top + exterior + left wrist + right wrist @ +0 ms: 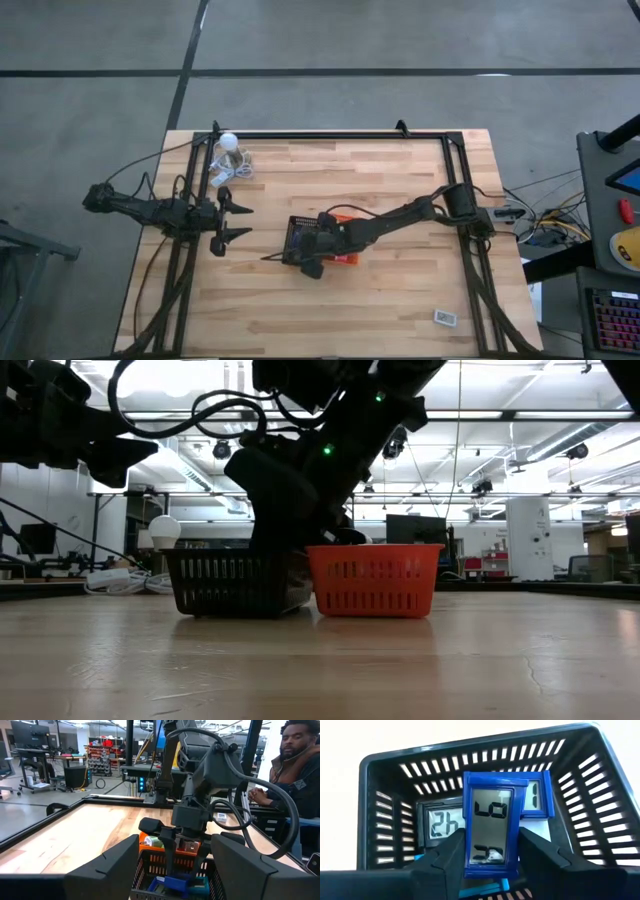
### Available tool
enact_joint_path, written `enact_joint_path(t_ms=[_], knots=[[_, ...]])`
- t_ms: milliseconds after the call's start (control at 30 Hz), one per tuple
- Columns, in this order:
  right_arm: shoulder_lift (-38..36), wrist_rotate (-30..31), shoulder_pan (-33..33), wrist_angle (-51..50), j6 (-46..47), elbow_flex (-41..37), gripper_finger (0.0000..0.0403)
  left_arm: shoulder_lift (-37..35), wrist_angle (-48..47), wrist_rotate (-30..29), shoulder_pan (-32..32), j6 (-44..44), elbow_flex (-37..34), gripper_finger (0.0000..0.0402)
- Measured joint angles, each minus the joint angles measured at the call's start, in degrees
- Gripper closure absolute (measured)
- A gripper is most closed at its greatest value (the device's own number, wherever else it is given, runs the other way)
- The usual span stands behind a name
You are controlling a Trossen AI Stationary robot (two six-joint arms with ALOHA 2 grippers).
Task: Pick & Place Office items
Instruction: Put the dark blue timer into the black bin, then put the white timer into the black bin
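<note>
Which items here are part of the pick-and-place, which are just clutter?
Job:
- blue-framed display, gripped by right gripper
- black-framed display in black basket
- orange basket

Lying about:
- white ball with cable
- small white item near table edge

We see a white ball (229, 141) with coiled grey cable (228, 170) at the table's (400, 300) far left corner, and a seated person (295, 765) beyond.

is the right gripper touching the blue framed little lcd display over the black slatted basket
Touching. The right wrist view shows the right gripper with both fingers pressed against the sides of the blue framed display, holding it over the black basket.
</note>
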Motion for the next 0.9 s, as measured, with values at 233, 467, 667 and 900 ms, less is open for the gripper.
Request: enact_joint_path(t_ms=[233, 467, 667, 900], knots=[[-0.17, 0.38, 0.04, 1.89, 2.61, -0.13, 0.0222, 0.00, 0.00, 0.01, 0.01, 0.00, -0.02, 0.0149], [-0.17, 0.03, 0.04, 2.56, 3.53, -0.13, 0.0186, 0.00, 0.00, 0.00, 0.00, 0.01, -0.01, 0.0149], [-0.22, 0.03, 0.04, 2.58, 3.53, -0.13, 0.0155, 0.00, 0.00, 0.00, 0.02, 0.01, 0.00, 0.0149], [-0.26, -0.14, 0.04, 2.61, 3.53, -0.13, 0.0136, 0.00, 0.00, 0.01, 0.00, 0.00, 0.00, 0.0149]])
